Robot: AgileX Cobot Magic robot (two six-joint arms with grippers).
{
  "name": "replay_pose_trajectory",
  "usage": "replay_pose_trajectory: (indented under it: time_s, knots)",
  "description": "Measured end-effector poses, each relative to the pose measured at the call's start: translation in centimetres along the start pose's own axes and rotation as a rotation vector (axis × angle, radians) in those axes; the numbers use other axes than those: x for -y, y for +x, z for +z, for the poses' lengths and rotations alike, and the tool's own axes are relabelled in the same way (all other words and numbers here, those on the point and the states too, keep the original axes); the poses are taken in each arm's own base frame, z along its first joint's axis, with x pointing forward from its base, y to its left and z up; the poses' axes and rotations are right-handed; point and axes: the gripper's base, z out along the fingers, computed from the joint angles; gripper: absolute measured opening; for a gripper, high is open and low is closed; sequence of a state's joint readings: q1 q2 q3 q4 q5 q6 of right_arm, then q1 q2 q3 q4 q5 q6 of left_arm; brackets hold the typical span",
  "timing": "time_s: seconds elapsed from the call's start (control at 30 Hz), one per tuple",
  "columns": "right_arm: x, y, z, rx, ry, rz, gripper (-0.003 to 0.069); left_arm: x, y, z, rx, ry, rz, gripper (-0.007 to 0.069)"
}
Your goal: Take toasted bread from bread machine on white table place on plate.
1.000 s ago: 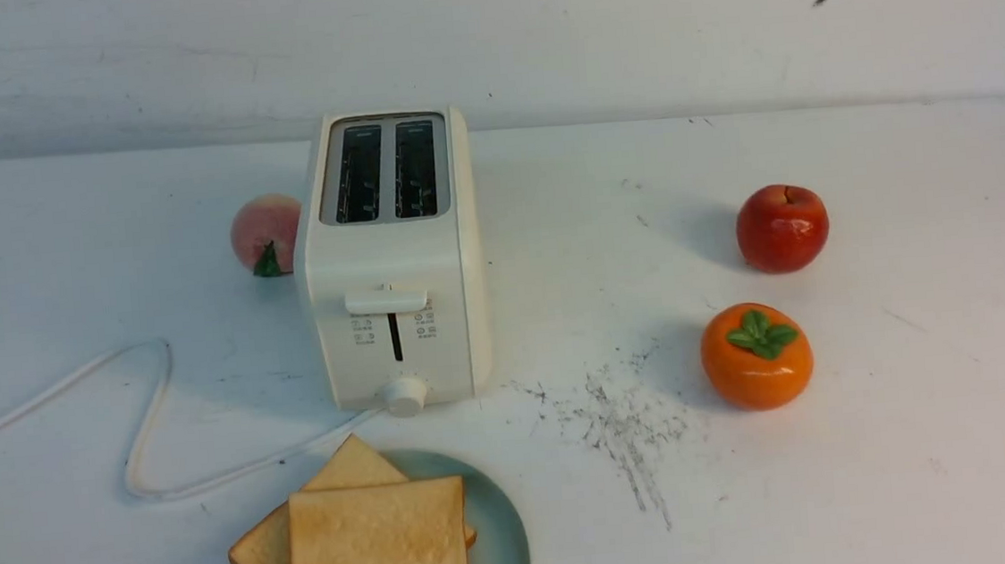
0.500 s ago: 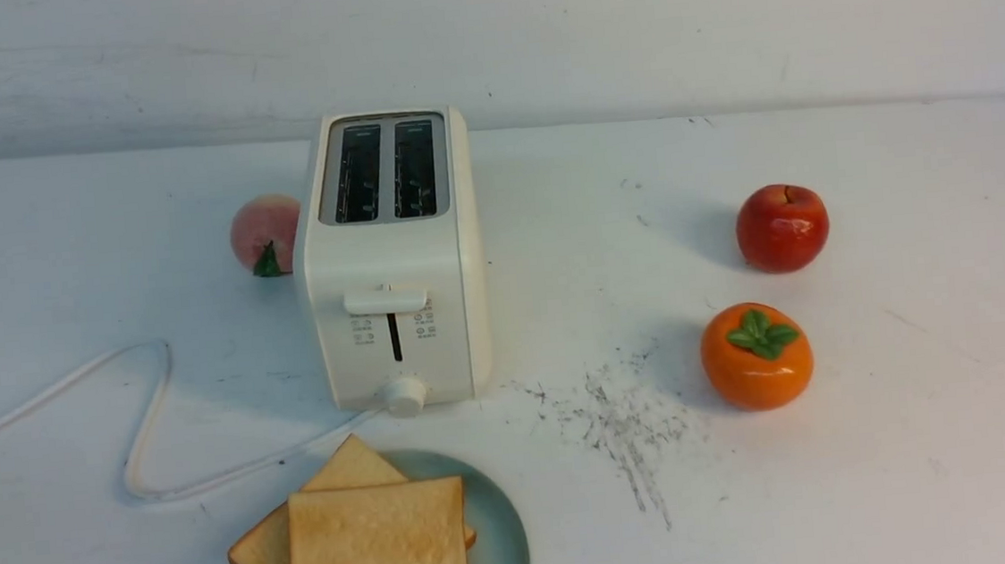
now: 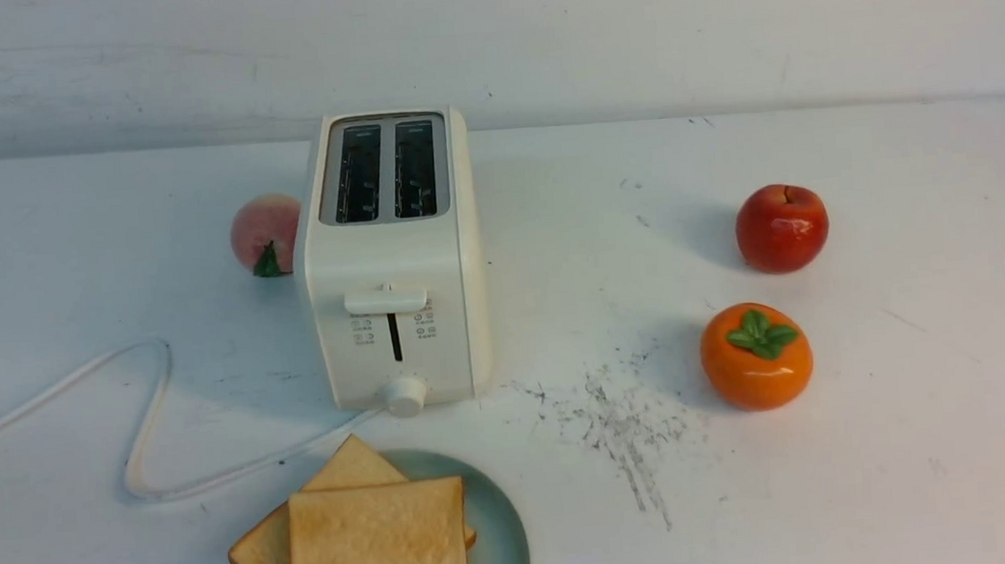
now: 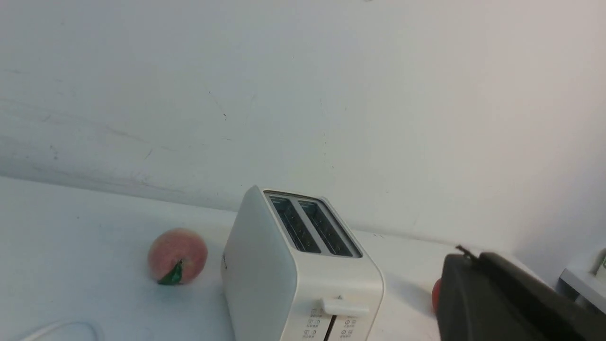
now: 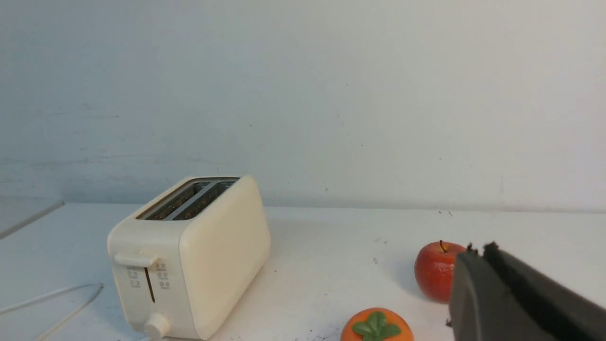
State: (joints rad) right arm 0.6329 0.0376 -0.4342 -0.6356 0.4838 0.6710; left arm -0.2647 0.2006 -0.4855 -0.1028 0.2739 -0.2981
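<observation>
Looking at the front view, we'd call this one basically done: both slices of toasted bread (image 3: 371,543) are lying flat on the plate (image 3: 503,533) at the bottom of the frame, a bit left of centre. The top slice is square to us and the lower one is turned so a corner pokes toward the bread machine (image 3: 398,326). The bread machine stands just behind the plate, mid-frame, and both its slots (image 3: 359,172) are dark and empty, so we see nothing left to pull out. What's left, as far as we can judge, is just parking the arms.

As for the tools: neither shows up in the front view at all. We only catch the left tool (image 4: 468,258) in its own wrist view and the right tool (image 5: 478,253) in its own, each with its dark jaws pressed together and nothing between them. Both wrist views take in the bread machine and the wall from a way off. Neither shows the plate or the toasted bread, so we'd say the bread is well apart from both tools and untouched. The apple (image 3: 783,228) and persimmon (image 3: 757,356) sit on the white surface (image 3: 927,428) at the right of the frame, out of everyone's way.
</observation>
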Motion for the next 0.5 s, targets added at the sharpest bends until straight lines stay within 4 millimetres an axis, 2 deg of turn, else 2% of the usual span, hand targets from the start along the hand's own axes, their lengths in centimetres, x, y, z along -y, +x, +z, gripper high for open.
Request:
replay_pose_trajectory:
  time_s: [0.5]
  knots:
    - [0.00, 0.12, 0.06, -0.001, 0.001, -0.005, 0.0015, -0.03, 0.07, 0.04, 0.005, 0.002, -0.004, 0.0000]
